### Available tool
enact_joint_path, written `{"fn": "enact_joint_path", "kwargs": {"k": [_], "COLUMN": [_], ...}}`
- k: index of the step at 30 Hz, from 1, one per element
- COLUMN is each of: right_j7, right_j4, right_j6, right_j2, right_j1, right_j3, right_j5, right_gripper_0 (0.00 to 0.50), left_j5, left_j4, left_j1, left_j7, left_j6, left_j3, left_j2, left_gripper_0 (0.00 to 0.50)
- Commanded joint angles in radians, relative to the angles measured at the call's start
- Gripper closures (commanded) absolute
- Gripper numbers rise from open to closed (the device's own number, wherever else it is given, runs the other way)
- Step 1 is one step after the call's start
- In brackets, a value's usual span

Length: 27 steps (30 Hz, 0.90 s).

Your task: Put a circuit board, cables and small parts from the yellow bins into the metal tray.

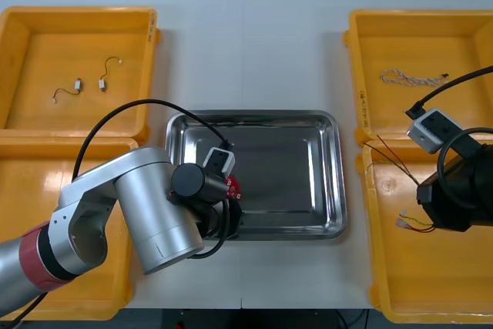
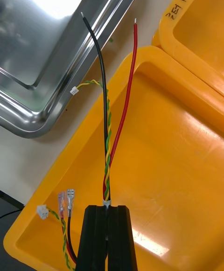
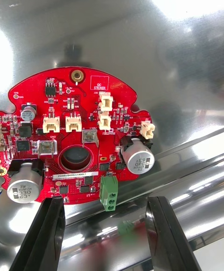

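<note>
A round red circuit board (image 3: 74, 131) lies flat on the metal tray's (image 1: 333, 182) shiny floor, near its left front corner (image 1: 233, 187). My left gripper (image 3: 105, 217) is open just in front of the board, one finger (image 3: 46, 229) on each side, touching nothing. My right gripper (image 2: 107, 233) is shut on a green and yellow cable (image 2: 110, 159) bundled with a black and a red wire. It holds the cable over the near right yellow bin (image 2: 177, 168). The wire ends reach past the bin's rim toward the tray (image 2: 42, 47). My right arm (image 1: 454, 190) covers the gripper in the front view.
The far left bin (image 1: 31, 67) holds two small metal parts (image 1: 102, 82) with thin leads. A twisted pale cable (image 1: 408, 78) lies in the far right bin (image 1: 462, 44). My left arm (image 1: 146, 213) hides much of the near left bin (image 1: 23, 190).
</note>
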Motion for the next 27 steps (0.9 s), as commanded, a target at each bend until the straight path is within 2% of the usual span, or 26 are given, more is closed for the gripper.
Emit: {"fn": "enact_joint_path", "kwargs": {"k": [1,5,10,18,27], "right_j7": [-0.013,-0.013,-0.012,0.007,0.048], "right_j4": [-0.038,-0.037,-0.028,-0.02,-0.02], "right_j6": [0.004,0.004,0.004,0.004,0.004], "right_j2": [0.009,0.023,0.069,0.078,0.09], "right_j1": [-0.055,-0.098,-0.145,-0.203,-0.223], "right_j3": [0.051,0.116,0.197,0.338,0.407], "right_j5": [-0.013,0.01,0.051,0.108,0.097], "right_gripper_0": [0.5,0.5,0.5,0.5,0.5], "left_j5": [-0.008,0.001,0.013,0.065,0.146], "left_j4": [-0.013,-0.017,-0.03,-0.066,-0.123], "left_j1": [-0.038,-0.038,-0.038,-0.038,-0.038], "left_j7": [0.063,0.062,0.063,0.059,0.042], "left_j6": [-0.012,-0.012,-0.01,0.007,0.068], "left_j3": [0.02,0.042,0.068,0.131,0.227], "left_j2": [-0.023,-0.022,-0.013,0.013,0.075], "left_gripper_0": [0.0,0.0,0.0,0.0,0.0]}}
